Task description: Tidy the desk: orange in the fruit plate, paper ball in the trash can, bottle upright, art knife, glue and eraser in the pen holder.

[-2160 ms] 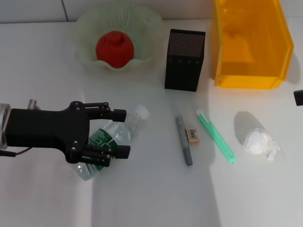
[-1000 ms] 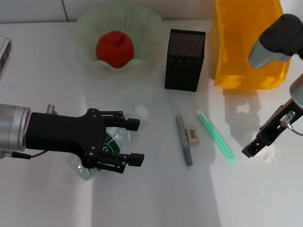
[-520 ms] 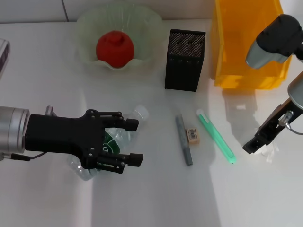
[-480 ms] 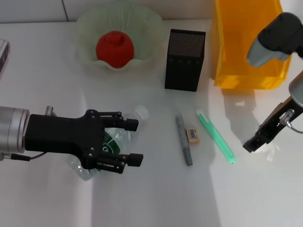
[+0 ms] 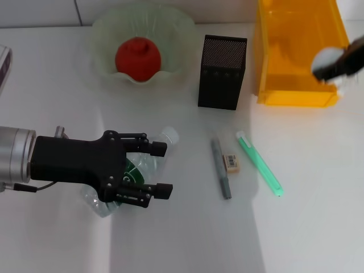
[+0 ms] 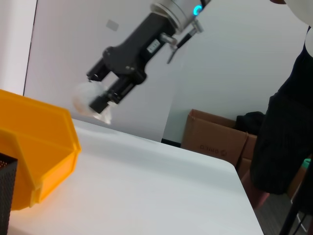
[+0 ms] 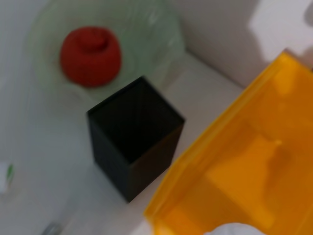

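Observation:
The bottle [image 5: 143, 162] lies on its side at the front left, cap [image 5: 169, 135] pointing to the far right. My left gripper [image 5: 161, 169] is open and hovers above it. At the far right my right gripper [image 5: 341, 62] is shut on the paper ball [image 5: 325, 59], held over the front right corner of the trash can [image 5: 296, 51]; the left wrist view shows that gripper [image 6: 100, 100] with the paper ball [image 6: 87, 98]. The orange [image 5: 137, 58] sits in the fruit plate [image 5: 170, 25]. The eraser [image 5: 231, 162] lies between a slim grey stick [image 5: 220, 168] and a slim green stick [image 5: 259, 164]; which is the art knife and which the glue I cannot tell. The pen holder [image 5: 222, 71] stands behind them.
The right wrist view looks down on the pen holder [image 7: 134, 142], the orange [image 7: 90, 56] in the fruit plate [image 7: 164, 34] and the trash can [image 7: 244, 161]. Beyond the table edge, the left wrist view shows a cardboard box [image 6: 217, 142].
My right gripper has risen from the table at the right with the paper ball and moved back to above the trash can. The left gripper has stayed above the bottle.

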Tool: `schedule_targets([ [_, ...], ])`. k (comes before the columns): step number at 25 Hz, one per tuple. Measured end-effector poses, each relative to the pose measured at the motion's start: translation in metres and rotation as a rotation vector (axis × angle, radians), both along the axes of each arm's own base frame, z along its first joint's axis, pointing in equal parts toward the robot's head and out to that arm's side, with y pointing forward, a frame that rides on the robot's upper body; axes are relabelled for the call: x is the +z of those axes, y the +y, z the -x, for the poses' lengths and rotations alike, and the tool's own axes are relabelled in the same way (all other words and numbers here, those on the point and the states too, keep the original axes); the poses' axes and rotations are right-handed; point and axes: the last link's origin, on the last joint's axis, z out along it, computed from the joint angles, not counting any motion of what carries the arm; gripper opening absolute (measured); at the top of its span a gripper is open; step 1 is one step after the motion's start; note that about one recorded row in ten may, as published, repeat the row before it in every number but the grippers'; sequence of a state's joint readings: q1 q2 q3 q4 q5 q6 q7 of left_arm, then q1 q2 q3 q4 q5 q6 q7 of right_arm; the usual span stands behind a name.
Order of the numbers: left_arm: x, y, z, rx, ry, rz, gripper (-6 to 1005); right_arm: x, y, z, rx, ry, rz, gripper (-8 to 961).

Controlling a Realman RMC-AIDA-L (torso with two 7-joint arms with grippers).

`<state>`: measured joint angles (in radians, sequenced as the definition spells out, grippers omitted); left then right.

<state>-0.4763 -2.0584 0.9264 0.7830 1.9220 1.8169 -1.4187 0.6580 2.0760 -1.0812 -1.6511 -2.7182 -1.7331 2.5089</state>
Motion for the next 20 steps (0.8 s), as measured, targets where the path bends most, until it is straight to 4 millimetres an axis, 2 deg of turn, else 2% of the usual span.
schedule_targets([
  [2,-0.001,0.001,-0.001,-0.006,-0.001,0.0,843,0.004,0.016,-0.007,0.015,0.03,-0.081,583],
  [4,-0.001,0.001,-0.002,-0.008,-0.001,0.0,843,-0.005,0.033,-0.02,0.011,0.042,-0.108,583],
  [9,-0.001,0.003,-0.002,-0.003,0.001,-0.011,843,-0.013,0.049,-0.031,0.013,0.052,-0.159,623],
  [12,0.0,0.005,-0.001,0.008,0.005,-0.028,843,-0.013,0.05,-0.034,0.019,0.05,-0.174,664],
  [17,0.001,0.008,-0.001,0.02,0.008,-0.035,843,-0.01,0.049,-0.04,0.028,0.073,-0.213,847],
  [20,0.003,0.01,-0.002,0.038,0.013,-0.033,842,-0.005,0.043,-0.043,0.04,0.127,-0.245,846],
])
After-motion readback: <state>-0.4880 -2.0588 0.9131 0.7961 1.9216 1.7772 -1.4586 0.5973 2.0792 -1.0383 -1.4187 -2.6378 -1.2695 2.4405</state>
